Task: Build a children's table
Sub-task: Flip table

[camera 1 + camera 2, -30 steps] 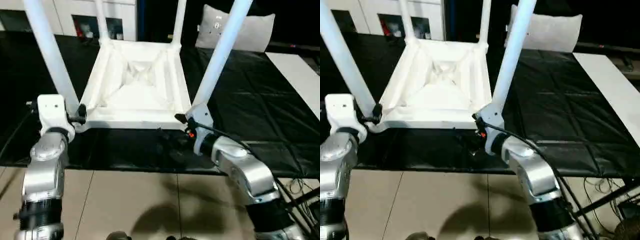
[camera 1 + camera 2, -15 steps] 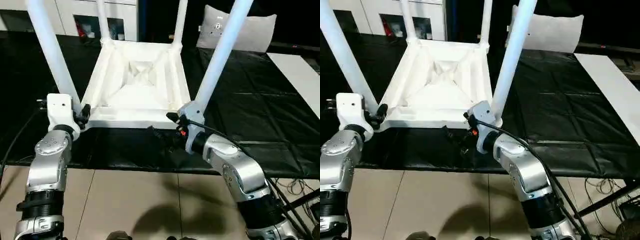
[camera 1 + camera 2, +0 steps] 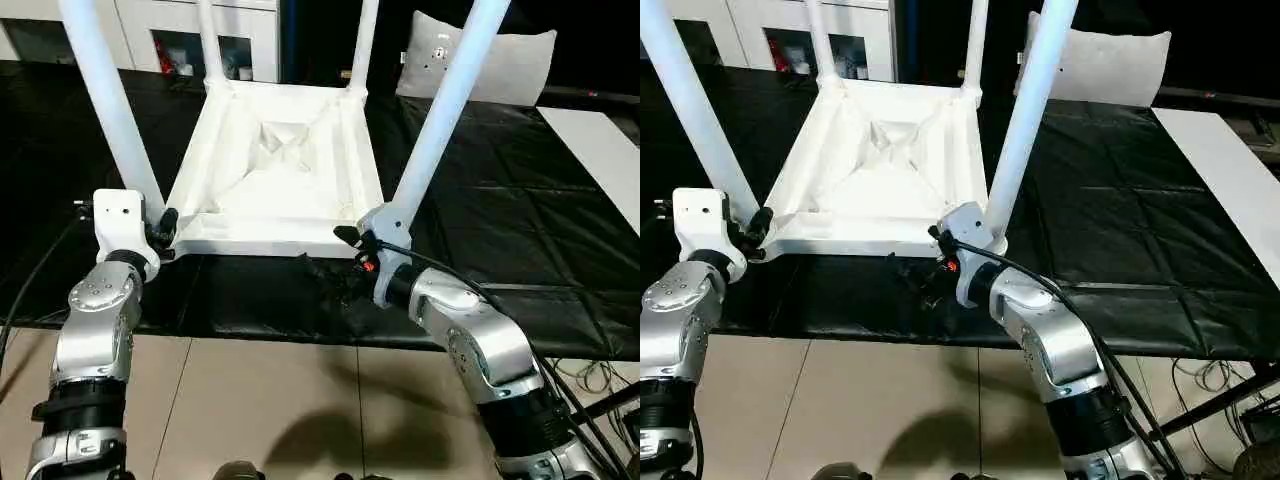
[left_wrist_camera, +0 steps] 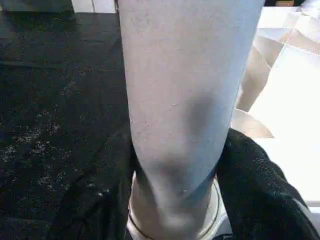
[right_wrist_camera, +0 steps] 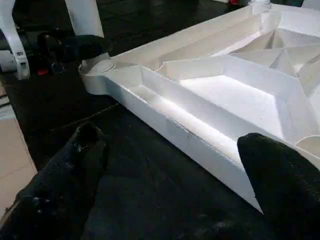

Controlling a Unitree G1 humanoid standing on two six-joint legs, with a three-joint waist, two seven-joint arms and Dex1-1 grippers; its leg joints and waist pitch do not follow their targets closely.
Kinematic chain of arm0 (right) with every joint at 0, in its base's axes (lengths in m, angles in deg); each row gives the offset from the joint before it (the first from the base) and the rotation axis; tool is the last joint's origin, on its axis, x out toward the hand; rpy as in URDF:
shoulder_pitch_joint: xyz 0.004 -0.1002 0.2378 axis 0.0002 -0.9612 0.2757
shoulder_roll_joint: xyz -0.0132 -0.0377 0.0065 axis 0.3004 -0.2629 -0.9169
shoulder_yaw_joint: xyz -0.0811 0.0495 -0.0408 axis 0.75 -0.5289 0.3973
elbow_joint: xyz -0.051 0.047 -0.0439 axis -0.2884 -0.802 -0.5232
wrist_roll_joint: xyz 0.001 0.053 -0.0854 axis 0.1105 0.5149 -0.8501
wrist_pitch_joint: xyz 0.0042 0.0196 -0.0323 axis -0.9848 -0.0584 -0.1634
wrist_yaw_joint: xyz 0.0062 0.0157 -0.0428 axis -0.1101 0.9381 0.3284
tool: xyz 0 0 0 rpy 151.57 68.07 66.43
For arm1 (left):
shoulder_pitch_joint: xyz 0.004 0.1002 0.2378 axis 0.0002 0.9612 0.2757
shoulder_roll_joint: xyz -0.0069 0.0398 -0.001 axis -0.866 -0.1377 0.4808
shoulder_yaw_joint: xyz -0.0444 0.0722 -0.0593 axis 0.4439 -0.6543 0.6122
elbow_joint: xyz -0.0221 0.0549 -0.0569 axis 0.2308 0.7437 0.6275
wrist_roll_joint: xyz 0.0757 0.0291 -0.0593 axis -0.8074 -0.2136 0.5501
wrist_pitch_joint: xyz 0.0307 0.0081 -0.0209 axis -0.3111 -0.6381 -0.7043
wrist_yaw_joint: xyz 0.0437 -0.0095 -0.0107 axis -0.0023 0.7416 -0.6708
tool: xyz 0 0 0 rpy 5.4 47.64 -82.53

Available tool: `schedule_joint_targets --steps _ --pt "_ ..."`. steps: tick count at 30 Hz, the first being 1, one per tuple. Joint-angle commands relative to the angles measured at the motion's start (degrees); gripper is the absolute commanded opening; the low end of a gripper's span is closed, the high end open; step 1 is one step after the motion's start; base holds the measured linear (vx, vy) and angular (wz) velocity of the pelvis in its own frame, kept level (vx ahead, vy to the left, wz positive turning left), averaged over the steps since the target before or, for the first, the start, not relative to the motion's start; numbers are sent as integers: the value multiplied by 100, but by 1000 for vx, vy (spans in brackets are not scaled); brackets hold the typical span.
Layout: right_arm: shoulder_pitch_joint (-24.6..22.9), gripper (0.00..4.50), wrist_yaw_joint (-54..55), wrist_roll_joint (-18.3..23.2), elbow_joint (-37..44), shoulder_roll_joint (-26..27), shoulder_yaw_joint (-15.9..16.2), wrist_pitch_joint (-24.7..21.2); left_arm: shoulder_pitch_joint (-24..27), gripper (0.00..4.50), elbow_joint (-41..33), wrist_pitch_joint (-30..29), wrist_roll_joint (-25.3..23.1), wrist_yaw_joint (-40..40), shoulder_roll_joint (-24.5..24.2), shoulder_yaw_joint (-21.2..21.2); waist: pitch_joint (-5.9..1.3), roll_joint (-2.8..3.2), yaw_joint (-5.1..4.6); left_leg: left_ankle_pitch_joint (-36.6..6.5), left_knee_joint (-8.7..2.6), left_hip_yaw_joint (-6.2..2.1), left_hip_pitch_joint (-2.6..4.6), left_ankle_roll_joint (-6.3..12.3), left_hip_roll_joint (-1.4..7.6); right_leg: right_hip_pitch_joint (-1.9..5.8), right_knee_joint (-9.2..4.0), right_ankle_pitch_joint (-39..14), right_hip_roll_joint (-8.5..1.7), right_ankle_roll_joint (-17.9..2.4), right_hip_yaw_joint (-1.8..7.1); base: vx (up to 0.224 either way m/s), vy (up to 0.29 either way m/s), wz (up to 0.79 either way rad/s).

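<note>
With the all-white plastic children's table (image 3: 280,170) upside down on the black mat (image 3: 500,200), legs up: left gripper (image 4: 175,200) clamped round the near-left leg (image 3: 110,110) at its socket, right gripper (image 5: 165,165) spread wide, empty (just before the near edge).

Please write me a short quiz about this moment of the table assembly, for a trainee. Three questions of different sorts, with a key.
1. True or false: the table top lies with its ribbed underside facing up.
2. How many legs stand up from the corner sockets? A) two B) three C) four
3. What does the left gripper grip between its black fingers?

Key: 1 true. 2 C. 3 the near-left leg, low down, close to its socket.
</note>
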Motion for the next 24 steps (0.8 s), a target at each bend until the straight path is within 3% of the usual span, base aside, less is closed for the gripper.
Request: schedule_joint_targets --steps 1,4,10,15,18,20,21,24 --pt "19 450 -24 -4 -30 -39 13 59 -103 219 83 20 55 159 -2 -176 -462 168 -7 -500 -430 -198 -3 308 580 313 -460 -1536 -955 -167 575 0 0 0" --pt "4 450 -26 -12 -26 -34 39 59 -110 219 55 -82 216 219 101 -129 -472 159 6 -412 -427 -196 -6 317 591 312 -433 -1399 -963 -222 584 0 0 0" --pt "-7 450 33 -32 9 14 66 33 -205 211 -263 -874 1069 94 692 299 -482 143 70 -318 -416 -179 -9 286 620 317 -380 -1147 -992 -433 599 0 0 0" --pt "-4 450 314 -98 85 106 -38 -56 -137 211 -813 -1731 1982 0 1403 450 -471 116 83 -211 -401 -102 -34 411 551 322 -427 -1453 -975 -350 587 0 0 0" --pt "30 450 431 -133 82 113 -107 -99 -132 211 -981 -2025 2201 -69 1603 496 -489 133 93 -118 -388 -86 -24 462 557 286 -397 -1354 -938 -370 590 0 0 0" --pt "141 450 726 -34 -8 190 -440 -259 -169 212 -1103 -2372 2520 -252 1924 727 -501 132 98 -85 -388 -82 -54 504 552 302 -402 -1338 -946 -344 580 0 0 0" --pt "141 450 726 -34 -8 190 -440 -259 -169 212 -1103 -2372 2520 -252 1924 727 -504 129 93 -91 -387 -80 -52 499 559 299 -405 -1355 -947 -337 581 0 0 0" --pt "202 450 1059 162 -127 318 -847 -425 -146 212 -1231 -2595 2618 -340 2097 772 -498 124 88 -142 -396 -74 -44 499 528 285 -458 -1606 -916 -103 554 0 0 0"
